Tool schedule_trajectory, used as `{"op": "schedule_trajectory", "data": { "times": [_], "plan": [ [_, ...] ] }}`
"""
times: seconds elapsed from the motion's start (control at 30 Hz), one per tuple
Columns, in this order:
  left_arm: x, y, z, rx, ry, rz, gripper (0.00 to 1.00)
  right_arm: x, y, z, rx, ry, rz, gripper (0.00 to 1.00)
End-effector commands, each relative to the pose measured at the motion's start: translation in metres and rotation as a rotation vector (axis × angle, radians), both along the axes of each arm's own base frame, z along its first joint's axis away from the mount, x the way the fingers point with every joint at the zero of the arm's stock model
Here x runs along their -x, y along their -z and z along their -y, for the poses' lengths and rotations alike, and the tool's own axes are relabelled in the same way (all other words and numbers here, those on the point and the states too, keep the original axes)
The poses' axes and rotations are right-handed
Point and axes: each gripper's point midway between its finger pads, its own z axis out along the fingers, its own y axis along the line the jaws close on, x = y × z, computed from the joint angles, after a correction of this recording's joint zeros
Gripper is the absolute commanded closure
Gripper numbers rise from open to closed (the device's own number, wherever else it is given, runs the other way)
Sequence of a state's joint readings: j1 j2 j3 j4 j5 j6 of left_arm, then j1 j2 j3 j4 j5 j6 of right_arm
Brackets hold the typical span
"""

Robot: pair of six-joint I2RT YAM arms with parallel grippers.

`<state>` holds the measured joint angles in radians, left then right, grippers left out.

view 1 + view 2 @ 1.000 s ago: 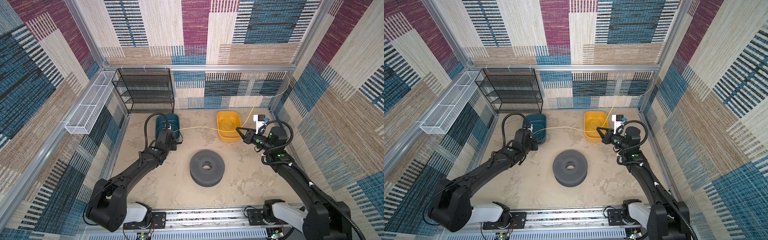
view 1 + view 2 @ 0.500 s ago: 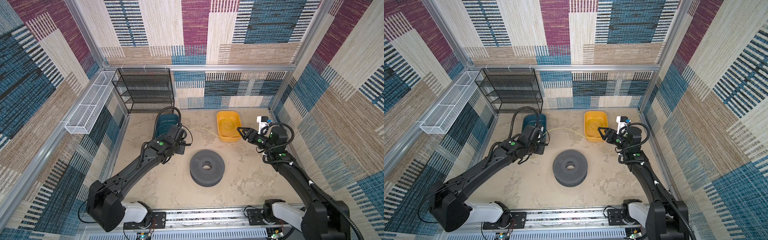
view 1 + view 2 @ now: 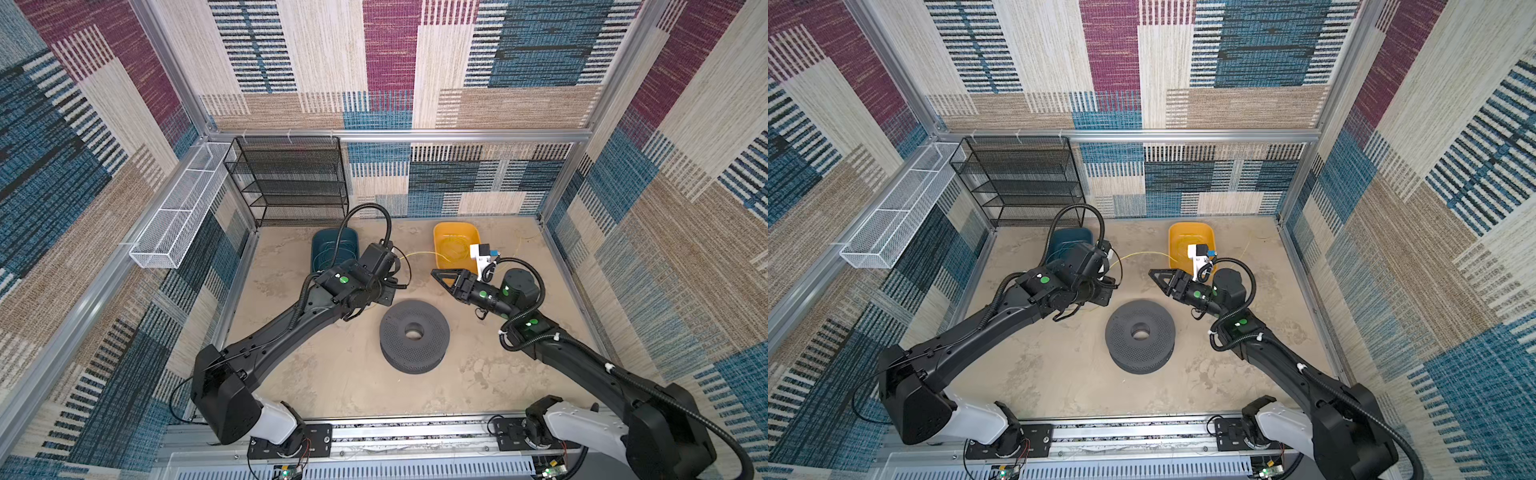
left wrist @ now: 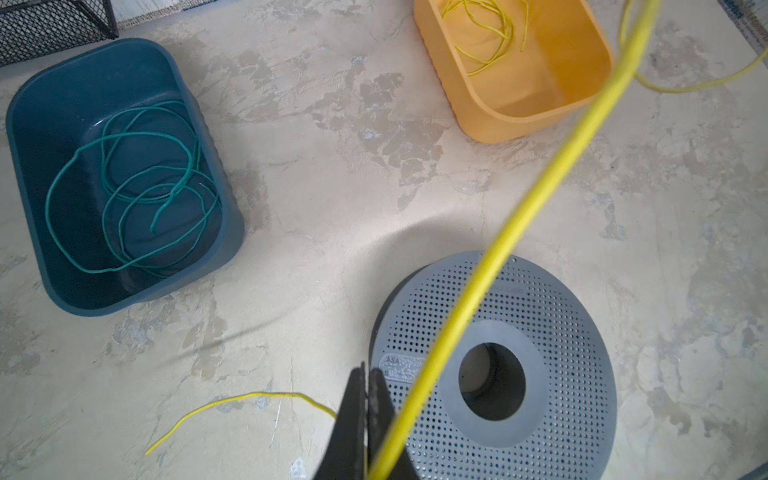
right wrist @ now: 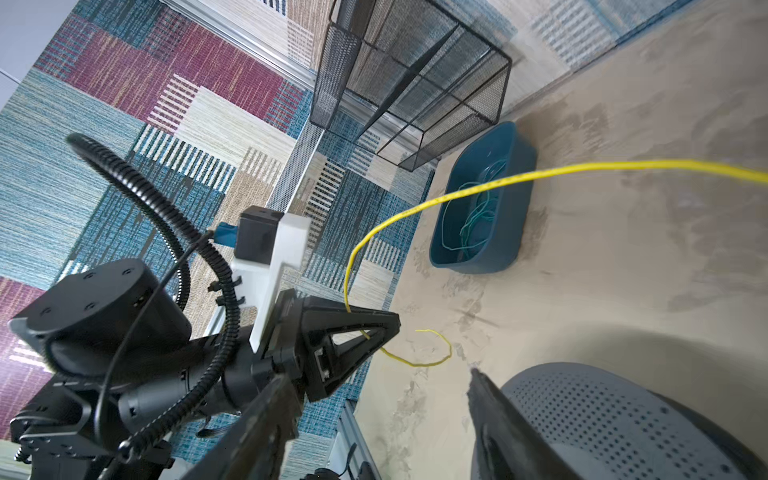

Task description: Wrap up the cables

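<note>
The yellow cable (image 3: 419, 254) runs slack from the yellow bin (image 3: 440, 232) to my left gripper (image 4: 367, 382). That gripper is shut on it just beside the grey perforated spool (image 3: 414, 336). In the right wrist view the cable (image 5: 540, 172) enters the left gripper (image 5: 390, 326) from above, and its short free end curls on the table. In the left wrist view the cable (image 4: 540, 178) crosses over the spool (image 4: 561, 332). More yellow loops lie in the bin (image 4: 519, 120). My right gripper (image 3: 436, 274) stands open and empty, right of the spool's far side, with its fingers (image 5: 257, 432) wide apart.
A blue bin (image 3: 320, 245) holding a coiled green cable (image 4: 124, 187) sits behind the left wrist. At the back left stand a black mesh shelf (image 3: 291, 178) and a white wire basket (image 3: 183, 208). A loose yellow strand (image 4: 685, 83) lies right of the yellow bin.
My right gripper has opened and let go of the cable, which went slack. The left arm has swung from the blue bin toward the spool, still holding the cable.
</note>
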<state>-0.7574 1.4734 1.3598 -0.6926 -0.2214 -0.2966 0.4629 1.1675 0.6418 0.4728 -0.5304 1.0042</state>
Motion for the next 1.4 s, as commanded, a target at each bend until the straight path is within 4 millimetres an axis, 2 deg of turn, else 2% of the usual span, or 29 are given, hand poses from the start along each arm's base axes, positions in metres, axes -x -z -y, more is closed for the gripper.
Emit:
{"op": "schedule_trajectory", "data": {
  "times": [0.0,0.13,0.3,0.47,0.6,0.73,0.8,0.9,0.93,1.03,1.17,1.27,1.37],
  "plan": [
    [-0.001,-0.009,0.013,0.035,0.003,0.038,1.0,-0.014,-0.025,-0.012,-0.123,0.024,0.016,0.3],
    [0.004,-0.009,0.025,0.048,0.038,0.05,1.0,-0.021,-0.018,-0.028,-0.15,-0.007,-0.016,0.31],
    [0.009,-0.005,0.036,0.046,0.073,0.05,1.0,-0.028,-0.01,-0.04,-0.154,-0.022,-0.039,0.4],
    [0.013,0.0,0.042,0.03,0.103,0.045,1.0,-0.029,-0.006,-0.045,-0.152,-0.033,-0.046,0.62],
    [0.015,0.003,0.044,0.02,0.12,0.042,1.0,-0.027,-0.005,-0.048,-0.155,-0.051,-0.048,0.84],
    [0.016,0.004,0.045,0.013,0.128,0.044,1.0,-0.026,-0.007,-0.048,-0.159,-0.058,-0.035,0.99],
    [0.016,0.003,0.043,0.009,0.128,0.05,1.0,-0.025,-0.008,-0.047,-0.157,-0.053,-0.025,1.0],
    [0.019,-0.004,0.038,0.011,0.133,0.075,0.6,-0.023,-0.01,-0.044,-0.149,-0.045,-0.01,1.0],
    [0.021,-0.009,0.033,0.01,0.137,0.093,0.43,-0.023,-0.01,-0.042,-0.14,-0.04,-0.004,1.0],
    [0.029,-0.025,0.012,0.003,0.138,0.174,0.25,-0.02,-0.014,-0.038,-0.102,-0.028,0.021,1.0],
    [0.036,-0.036,-0.035,-0.056,0.082,0.252,0.14,-0.016,-0.017,-0.03,-0.063,-0.03,0.034,1.0],
    [0.039,-0.029,-0.068,-0.125,0.054,0.201,0.21,-0.012,-0.021,-0.022,-0.039,-0.04,0.042,1.0],
    [0.045,-0.015,-0.075,-0.201,0.128,0.116,0.24,-0.009,-0.026,-0.016,-0.012,-0.053,0.059,1.0]
  ]
}}
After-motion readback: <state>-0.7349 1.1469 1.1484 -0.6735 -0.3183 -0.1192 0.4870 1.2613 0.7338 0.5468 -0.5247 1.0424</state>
